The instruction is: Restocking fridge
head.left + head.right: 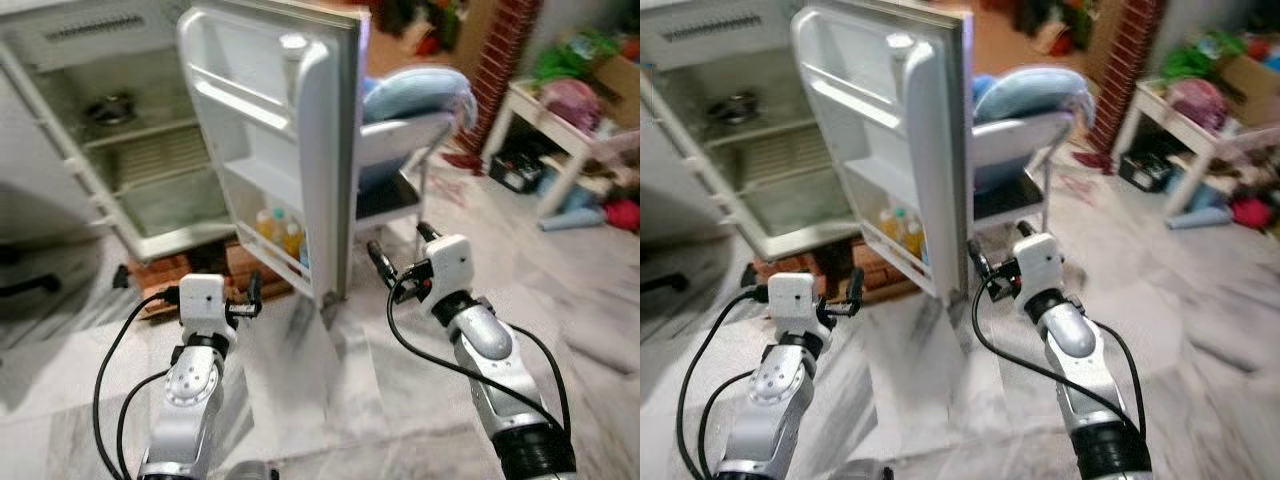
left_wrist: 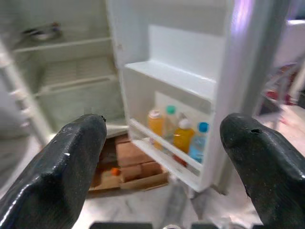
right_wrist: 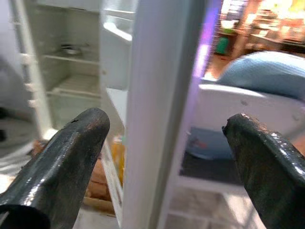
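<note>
Head camera, left eye: a small white fridge (image 1: 110,120) stands open on a marble-patterned floor (image 1: 330,400). Its door (image 1: 290,140) swings out toward the robot. Inside the fridge, a metal bowl (image 1: 110,108) sits on an upper wire shelf. On the door's lowest shelf stand several bottles (image 1: 283,235), yellow and orange drinks with one blue-capped; no label or writing can be read. Bricks (image 1: 165,275) lie under the fridge. Behind the door is a white chair (image 1: 400,150) with a blue cushion (image 1: 420,95). Far from the fridge, a white side table (image 1: 570,140) carries cluttered items. The left gripper (image 1: 250,295) hangs just in front of the door's bottom edge. The right gripper (image 1: 400,255) hangs beside the door's outer edge, its fingers spread apart.

Head camera, right eye: the same scene, slightly shifted.

Left wrist camera: the two black fingers (image 2: 62,167) are spread wide and hold nothing. Between them the door shelf shows an orange bottle, a green-capped clear one, an orange one with a white cap and a blue-capped one; any labels are too blurred to read.

Right wrist camera: the fingers (image 3: 62,162) are wide apart and empty, with the door's edge between them and the chair beyond.
</note>
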{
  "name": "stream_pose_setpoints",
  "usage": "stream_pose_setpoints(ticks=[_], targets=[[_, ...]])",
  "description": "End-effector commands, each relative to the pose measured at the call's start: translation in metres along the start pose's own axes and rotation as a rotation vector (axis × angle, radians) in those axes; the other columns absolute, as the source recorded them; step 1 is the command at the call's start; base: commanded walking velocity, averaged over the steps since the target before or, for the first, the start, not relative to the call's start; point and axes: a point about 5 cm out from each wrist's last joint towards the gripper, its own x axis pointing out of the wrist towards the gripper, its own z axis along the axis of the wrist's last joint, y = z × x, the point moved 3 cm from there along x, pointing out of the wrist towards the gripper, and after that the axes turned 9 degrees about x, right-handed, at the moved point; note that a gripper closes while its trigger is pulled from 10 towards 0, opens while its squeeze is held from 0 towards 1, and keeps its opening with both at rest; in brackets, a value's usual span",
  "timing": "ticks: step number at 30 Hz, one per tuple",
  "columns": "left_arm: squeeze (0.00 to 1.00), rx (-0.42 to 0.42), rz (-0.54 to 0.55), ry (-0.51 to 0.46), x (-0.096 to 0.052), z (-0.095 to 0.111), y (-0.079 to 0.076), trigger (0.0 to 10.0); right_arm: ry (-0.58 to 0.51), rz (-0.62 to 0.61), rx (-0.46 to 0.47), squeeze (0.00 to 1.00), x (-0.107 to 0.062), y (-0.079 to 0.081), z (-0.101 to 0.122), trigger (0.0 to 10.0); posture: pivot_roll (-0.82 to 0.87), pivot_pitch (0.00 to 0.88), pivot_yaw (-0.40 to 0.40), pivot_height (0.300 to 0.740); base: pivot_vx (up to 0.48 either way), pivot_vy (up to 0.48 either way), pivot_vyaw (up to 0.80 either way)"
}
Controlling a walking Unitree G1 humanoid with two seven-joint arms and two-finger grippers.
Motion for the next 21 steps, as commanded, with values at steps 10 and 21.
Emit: stream_pose_setpoints(ticks=[10,21], targets=[[0.00,0.002,0.006,0.026,-0.0011,-0.0049,0.0057,10.0,0.001,0.053,0.006,0.00,0.0029,0.0113,-0.0001,10.0,0.04,0.039,0.040,0.740,0.134,0.000,0.35],[0.00,0.019,0.003,0.019,-0.0002,-0.0042,0.0073,10.0,0.000,0.043,0.003,0.00,0.0027,0.0080,-0.0001,10.0,0.04,0.036,0.039,0.740,0.157,-0.046,0.00]])
